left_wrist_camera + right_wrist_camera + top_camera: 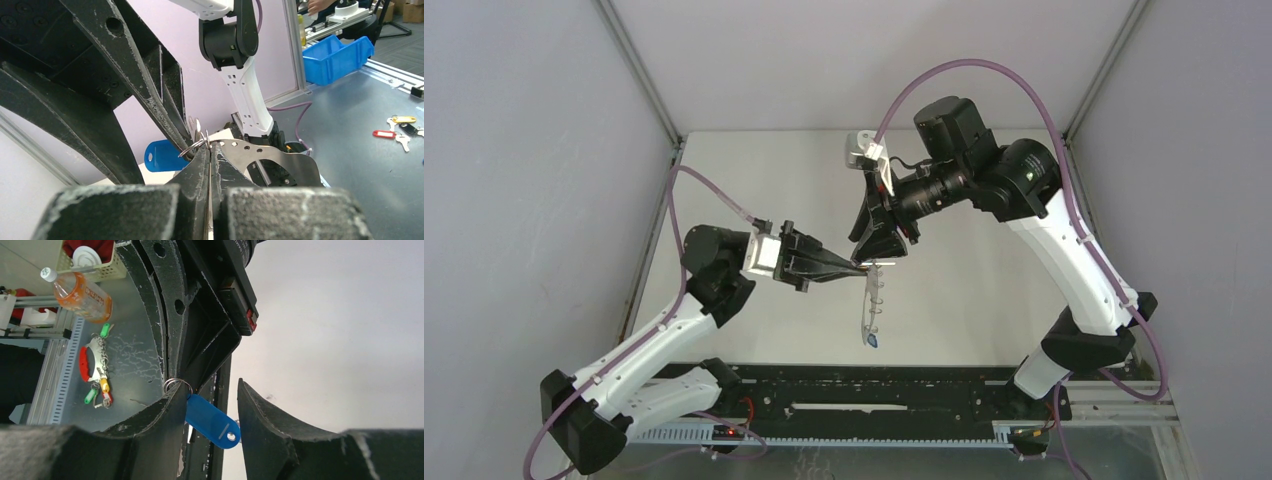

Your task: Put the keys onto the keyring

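— Blue-tagged keys, are both on?
— One tag [874, 341] hangs low on the keyring [870, 300], mid-frame, clenched by my left gripper [859, 270]. Second tag [210, 420] sits inside my right gripper [886, 258], jaws released; probably unfinished.

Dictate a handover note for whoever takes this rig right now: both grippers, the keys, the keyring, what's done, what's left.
Left gripper: shut on the keyring, which hangs down from it.
Right gripper: open, with the blue-tagged key between its fingers, unclamped, at the left gripper's tips.
Done: a second blue tag hangs at the keyring's lower end, seemingly attached.
Left: check whether the key at the tips is threaded on; the views don't settle it.
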`<state>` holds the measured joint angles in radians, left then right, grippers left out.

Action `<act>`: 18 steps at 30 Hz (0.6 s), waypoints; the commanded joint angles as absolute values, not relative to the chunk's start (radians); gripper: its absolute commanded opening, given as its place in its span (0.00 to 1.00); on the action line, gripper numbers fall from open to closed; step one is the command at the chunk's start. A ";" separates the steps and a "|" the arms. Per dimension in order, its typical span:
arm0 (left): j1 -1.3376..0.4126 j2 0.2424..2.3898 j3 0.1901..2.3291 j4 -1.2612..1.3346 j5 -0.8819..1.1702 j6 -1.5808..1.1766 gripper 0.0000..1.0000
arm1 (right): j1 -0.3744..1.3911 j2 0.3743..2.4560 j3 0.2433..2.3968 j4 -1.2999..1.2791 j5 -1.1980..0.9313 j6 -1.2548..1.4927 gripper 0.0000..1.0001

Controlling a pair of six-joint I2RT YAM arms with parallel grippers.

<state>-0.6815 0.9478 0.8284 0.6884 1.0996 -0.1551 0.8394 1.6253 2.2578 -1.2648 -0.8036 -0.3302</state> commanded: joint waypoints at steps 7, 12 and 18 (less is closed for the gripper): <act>-0.681 0.927 0.858 0.784 1.021 -0.111 0.00 | 0.831 1.608 2.217 -1.271 -0.914 -0.274 0.51; -0.684 0.918 0.848 0.796 1.013 -0.118 0.00 | 0.819 1.603 2.215 -1.263 -0.935 -0.265 0.51; -0.685 0.904 0.832 0.824 0.952 -0.133 0.00 | 0.800 1.603 2.218 -1.256 -0.983 -0.256 0.52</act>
